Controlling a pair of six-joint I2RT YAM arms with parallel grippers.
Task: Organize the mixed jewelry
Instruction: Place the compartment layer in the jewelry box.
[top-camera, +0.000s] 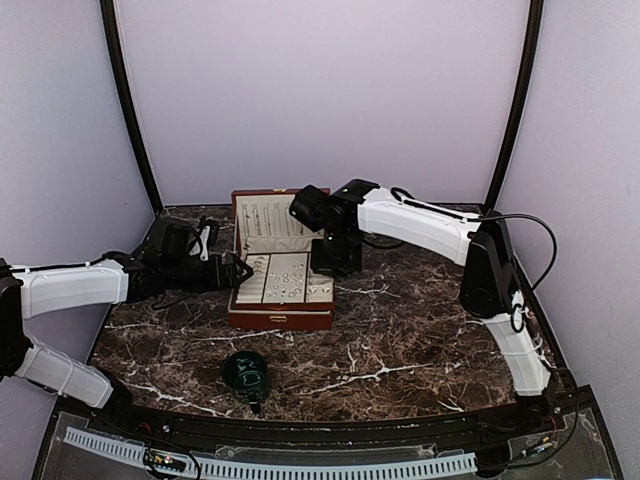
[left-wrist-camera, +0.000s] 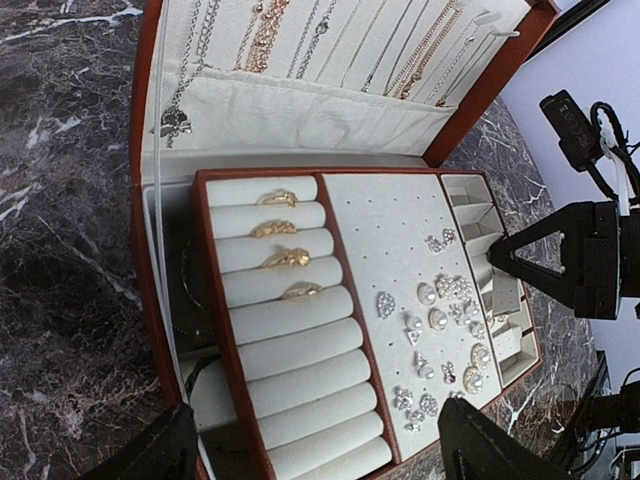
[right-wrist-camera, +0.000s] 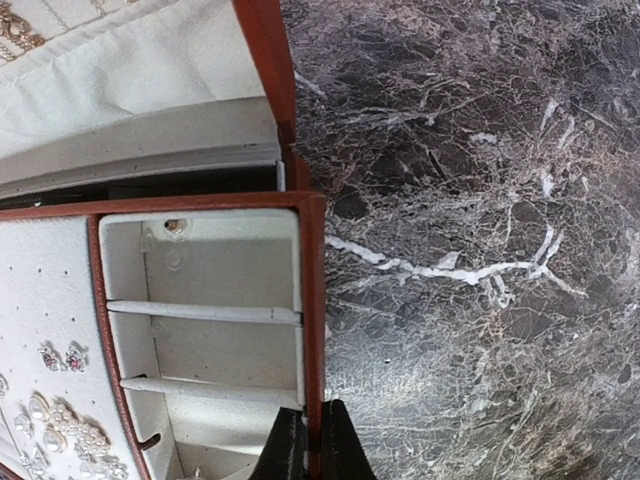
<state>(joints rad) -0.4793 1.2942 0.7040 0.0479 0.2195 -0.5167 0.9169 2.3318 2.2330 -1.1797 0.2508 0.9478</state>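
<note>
On dark marble surface (top-camera: 400, 330), steadies open jewelry box (top-camera: 281, 320) with right gripper (right-wrist-camera: 312, 445) pinched on its right rim. Hovers left gripper (left-wrist-camera: 315, 455), wide, by the ring rolls at the box's left side. Seemingly lining up a pick; next calls for lowering precisely onto one earring (left-wrist-camera: 386, 303)

The whole table (top-camera: 420, 330) is being viewed from high above its near edge, facing its far edge. The open jewelry box (top-camera: 280, 320) is being looked down on closely by the left wrist camera, its right wall closer still by the right one. The mixed jewelry (left-wrist-camera: 427, 293) is being caught by both.
</note>
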